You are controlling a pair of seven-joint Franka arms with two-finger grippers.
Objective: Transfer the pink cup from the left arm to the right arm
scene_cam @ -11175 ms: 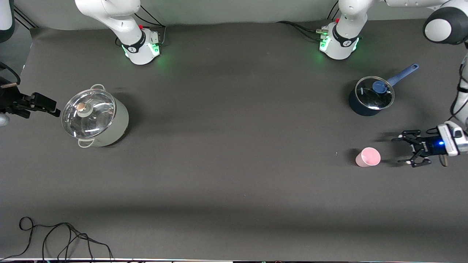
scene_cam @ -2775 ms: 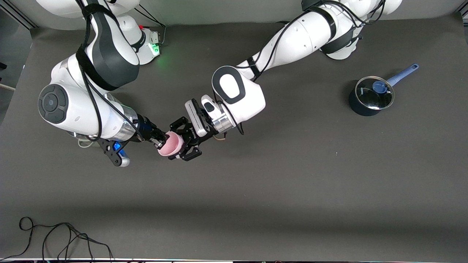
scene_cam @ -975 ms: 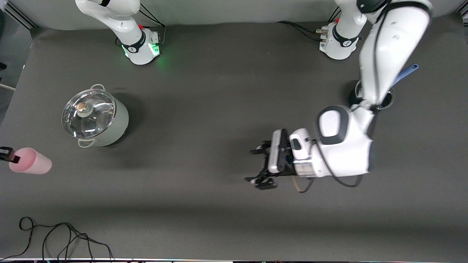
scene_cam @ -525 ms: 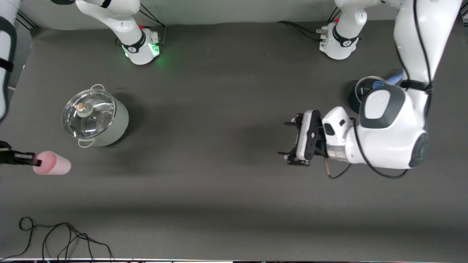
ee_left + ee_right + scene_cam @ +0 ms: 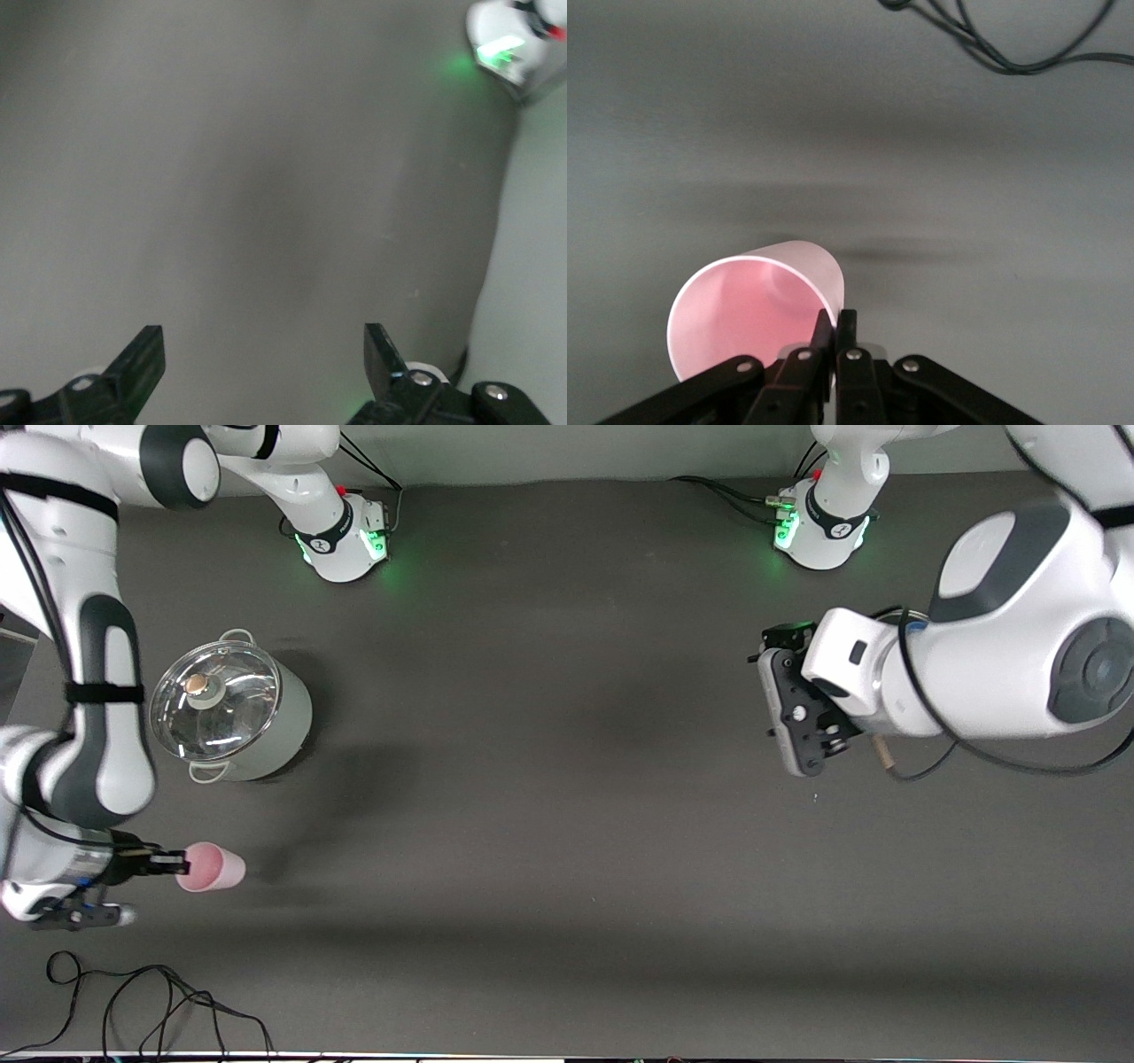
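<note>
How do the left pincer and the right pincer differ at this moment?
The right pincer is shut on the rim of the pink cup, while the left pincer is open and holds nothing. The right one is at the right arm's end of the table; the left one hangs at the left arm's end. Both are black, two-fingered.

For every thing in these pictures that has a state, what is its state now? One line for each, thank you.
pink cup: upright in the air, rim pinched by the right claw
right claw: shut on the cup's rim, over the table at the right arm's end
left claw: open, holding nothing
grey-green pot: upright, glass lid on
black cable: loose on the table
</note>
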